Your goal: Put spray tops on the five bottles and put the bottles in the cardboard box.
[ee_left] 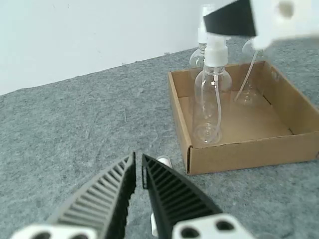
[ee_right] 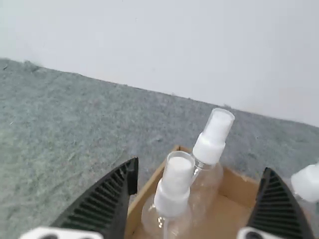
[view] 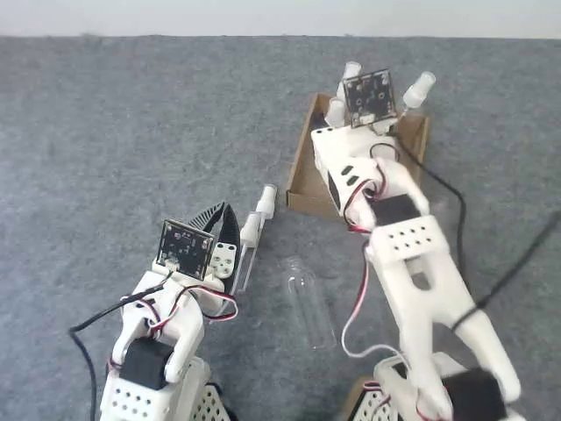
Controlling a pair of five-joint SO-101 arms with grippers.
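Right arm extended toward 12 o'clock, right end effector (ee_right: 199, 170) spread wide above capped clear plastic bottles (ee_right: 175, 191) in brown cardboard box (view: 300, 167). Left end effector (ee_left: 138, 157), at 7 o'clock, narrowed almost closed.

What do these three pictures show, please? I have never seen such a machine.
Two small robot arms stand at a grey table. One picture looks down from above; each of the others comes from a camera on one arm's wrist. The right gripper is open above a box, holding nothing; three bottles with spray tops stand in the box. The left gripper is near two loose spray tops; whether it holds one, I cannot tell. One bottle lies on the table without a top.
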